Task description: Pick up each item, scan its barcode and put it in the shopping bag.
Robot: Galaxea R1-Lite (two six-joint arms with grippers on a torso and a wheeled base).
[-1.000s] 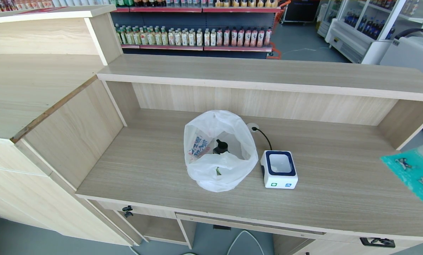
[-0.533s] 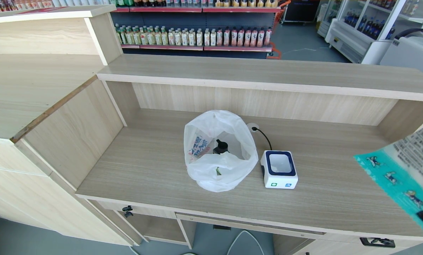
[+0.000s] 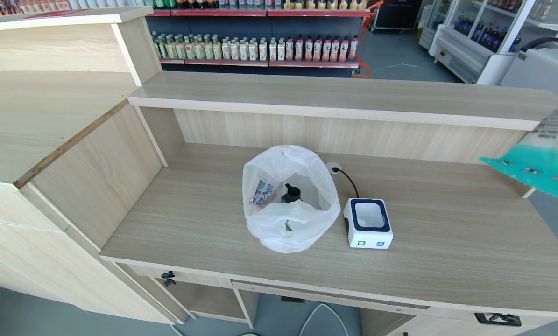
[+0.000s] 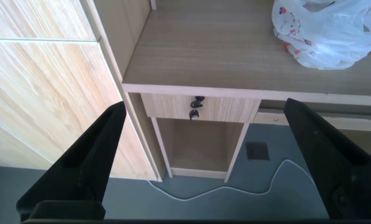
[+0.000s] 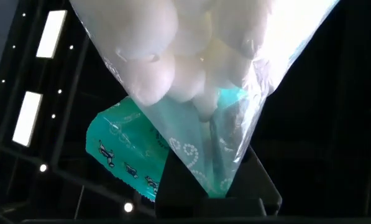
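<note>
A white shopping bag [image 3: 290, 200] stands open in the middle of the wooden counter [image 3: 447, 242], with a printed packet and a dark bottle top inside. Just right of it sits the white and blue barcode scanner [image 3: 368, 222]. A teal and clear snack packet [image 3: 540, 158] hangs in the air at the far right, well above the counter. In the right wrist view my right gripper [image 5: 213, 180] is shut on the teal end of that packet [image 5: 173, 81]. My left gripper [image 4: 204, 162] is open and holds nothing, well above the counter's height, with the bag [image 4: 325, 31] far off.
A raised ledge [image 3: 335, 98] runs along the back of the counter and a tall cabinet [image 3: 50, 121] walls the left side. The scanner's black cable [image 3: 349, 179] leads to a hole behind it. A drawer with keys [image 4: 196, 109] sits under the counter's left front.
The snack packet has shifted a little at the far right, at about the same height, and turned flatter. The bag and the scanner have not moved.
</note>
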